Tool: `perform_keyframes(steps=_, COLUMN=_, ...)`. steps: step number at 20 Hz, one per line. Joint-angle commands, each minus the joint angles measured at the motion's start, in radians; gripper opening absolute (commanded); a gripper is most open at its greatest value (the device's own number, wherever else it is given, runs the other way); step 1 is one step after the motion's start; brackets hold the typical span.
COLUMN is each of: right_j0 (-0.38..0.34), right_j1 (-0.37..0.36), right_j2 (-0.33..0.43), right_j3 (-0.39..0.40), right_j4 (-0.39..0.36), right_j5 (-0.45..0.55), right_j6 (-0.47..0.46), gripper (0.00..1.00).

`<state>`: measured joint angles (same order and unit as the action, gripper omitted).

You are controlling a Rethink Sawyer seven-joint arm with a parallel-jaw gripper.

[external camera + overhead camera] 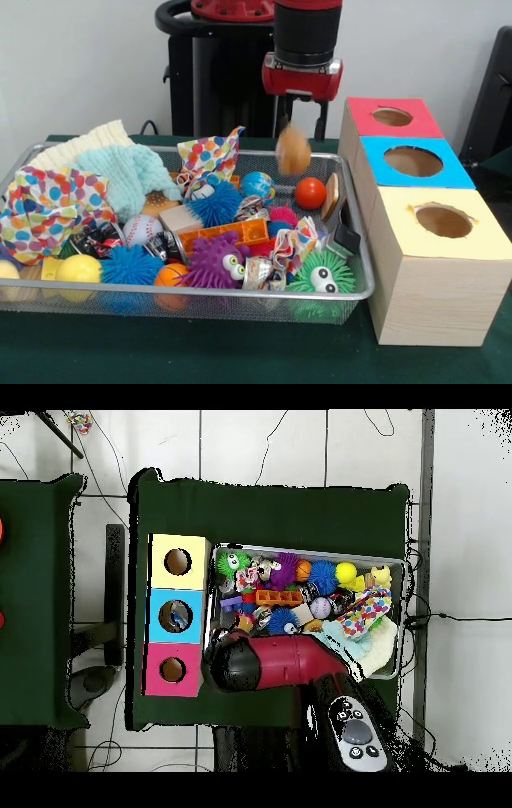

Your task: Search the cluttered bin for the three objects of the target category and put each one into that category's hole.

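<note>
Arm is hanging over the cluttered bin (pixel 352 292) at its box-side end. An orange-tan ball (pixel 293 150), blurred, is sitting just below the jaws; cannot tell whether gripped or falling. Risk: it is dropping into clutter, short of the red-topped box (pixel 392 117).

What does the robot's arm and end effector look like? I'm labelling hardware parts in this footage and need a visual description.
In the front view, the arm is a thick black cylinder with a red collar above and a red housing with a silver band below. The end effector hangs under it on thin dark prongs. From overhead, the arm is a glossy red tube ending in a round black joint. Round button markings are discernible.
</note>
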<state>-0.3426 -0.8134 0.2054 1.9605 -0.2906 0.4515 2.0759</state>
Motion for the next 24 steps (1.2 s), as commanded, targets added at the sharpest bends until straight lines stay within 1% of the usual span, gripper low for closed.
perform_keyframes(steps=1, right_j0=-0.028, right_j1=0.05, right_j2=0.03, right_j3=-0.092, right_j4=-0.045, right_j5=0.037, right_j6=-0.034, gripper=1.0)
perform_keyframes(steps=9, right_j0=-0.043, right_j1=0.053, right_j2=0.053, right_j3=-0.086, right_j4=-0.044, right_j5=0.038, right_j6=-0.056, gripper=1.0)
perform_keyframes(steps=12, right_j0=-0.049, right_j1=0.044, right_j2=0.058, right_j3=-0.07, right_j4=-0.046, right_j5=0.03, right_j6=-0.059, gripper=1.0)
perform_keyframes(steps=18, right_j0=-0.051, right_j1=0.05, right_j2=0.055, right_j3=-0.071, right_j4=-0.057, right_j5=0.018, right_j6=-0.06, gripper=1.0)
perform_keyframes(steps=20, right_j0=-0.047, right_j1=0.05, right_j2=0.052, right_j3=-0.07, right_j4=-0.061, right_j5=0.01, right_j6=-0.055, gripper=1.0)
perform_keyframes(steps=22, right_j0=-0.045, right_j1=0.058, right_j2=0.05, right_j3=-0.074, right_j4=-0.068, right_j5=-0.015, right_j6=-0.048, gripper=1.0)
perform_keyframes(steps=24, right_j0=-0.042, right_j1=0.051, right_j2=0.04, right_j3=-0.063, right_j4=-0.068, right_j5=-0.044, right_j6=-0.024, gripper=1.0)
